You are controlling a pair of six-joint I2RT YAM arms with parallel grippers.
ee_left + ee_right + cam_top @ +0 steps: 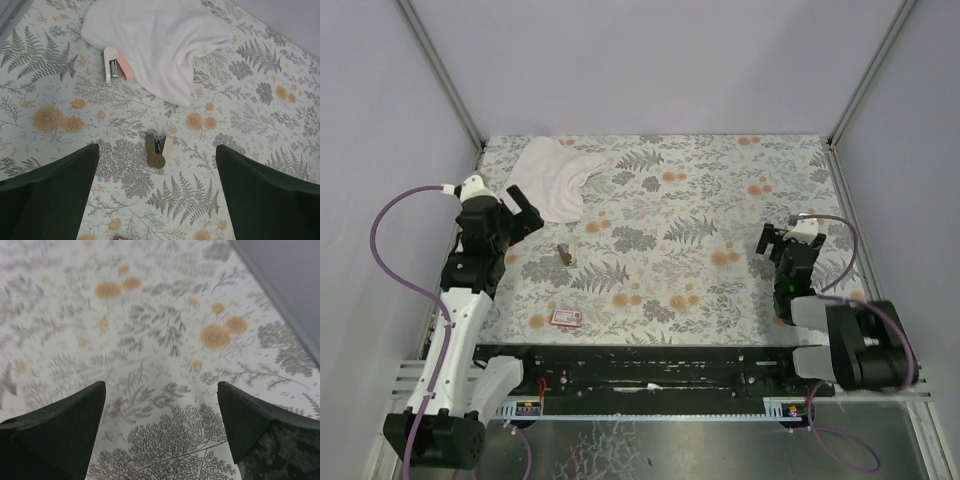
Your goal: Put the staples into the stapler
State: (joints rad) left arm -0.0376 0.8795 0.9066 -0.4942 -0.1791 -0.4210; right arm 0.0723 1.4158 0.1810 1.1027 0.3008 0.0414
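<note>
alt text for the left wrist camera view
A small tan stapler lies on the flowered table between the tips of the open left gripper's dark fingers. Beyond it, a pink and white stapler sits at the edge of a crumpled white cloth.

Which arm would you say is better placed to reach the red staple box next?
Left, probably: the red staple box lies left of centre, nearer the open left fingers; the right fingers hover at the far right edge.
</note>
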